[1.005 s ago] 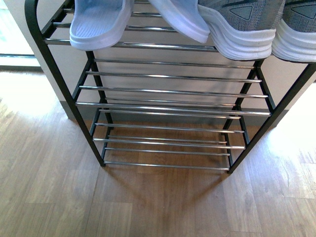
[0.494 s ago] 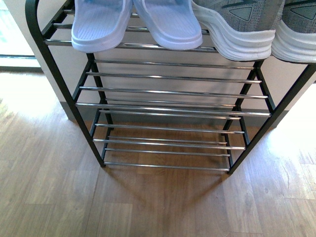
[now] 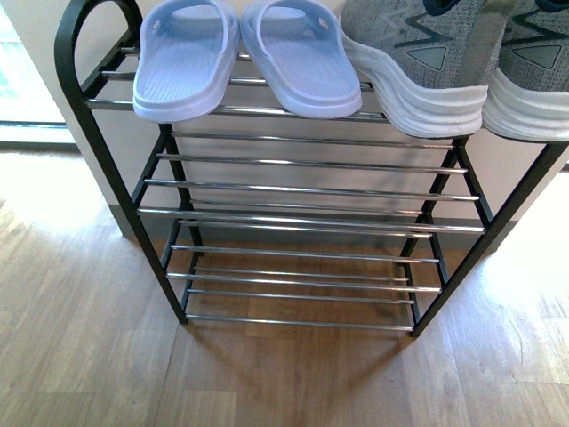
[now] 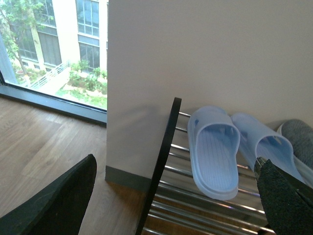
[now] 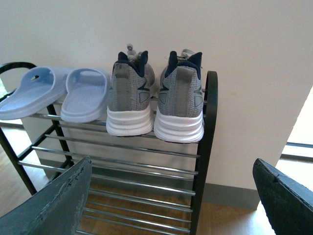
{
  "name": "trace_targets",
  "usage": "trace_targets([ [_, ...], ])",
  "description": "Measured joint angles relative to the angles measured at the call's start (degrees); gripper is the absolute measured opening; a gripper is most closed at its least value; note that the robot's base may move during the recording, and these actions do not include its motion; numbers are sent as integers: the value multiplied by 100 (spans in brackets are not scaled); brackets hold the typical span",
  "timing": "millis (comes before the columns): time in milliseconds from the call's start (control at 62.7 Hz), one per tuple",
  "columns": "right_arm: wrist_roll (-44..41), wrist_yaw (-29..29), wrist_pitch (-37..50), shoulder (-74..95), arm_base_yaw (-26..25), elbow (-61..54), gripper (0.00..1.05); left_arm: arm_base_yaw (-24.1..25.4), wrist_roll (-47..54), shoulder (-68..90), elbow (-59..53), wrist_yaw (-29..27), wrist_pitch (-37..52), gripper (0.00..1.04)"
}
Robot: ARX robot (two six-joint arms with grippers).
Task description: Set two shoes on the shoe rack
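Shoes [image 5: 154, 100] side by side on rack [image 5: 208, 147] top tier, heels out, beside slippers [image 5: 58, 93] | soles span rods, so stable | both grippers spread apart, empty | task looks done

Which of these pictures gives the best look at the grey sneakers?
The right wrist view: both grey sneakers stand whole on the top tier of the shoe rack, heels toward the camera, beside the blue slippers. The front view cuts off their upper parts and the right one's side. The left wrist view shows only a grey sliver at the picture's edge.
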Motion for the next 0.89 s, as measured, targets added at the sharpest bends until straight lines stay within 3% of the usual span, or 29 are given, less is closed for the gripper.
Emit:
trace_targets([
  [64,0,-9,0,0,0,0,96,66,127,-92,-94,184,249,92],
  [159,0,-13,0,0,0,0,96,372,887,-402,-704,741,1104,74],
  [383,0,-17,0,0,0,0,96,1067,1360,-1086,-1593,1353,1257,36],
  [526,0,-15,0,0,0,0,96,1556,1412,-1631,-2124,1834,1263,1],
  [718,0,-15,0,0,0,0,96,1891,1438,-2074,-2452,2186,1187,1],
  [797,0,-17,0,0,0,0,96,2341,1443,-2253,-2549,2734,1095,1],
  [893,0,-17,0,0,0,0,96,2542,1440,-2470,-2660,2785,1012,1],
])
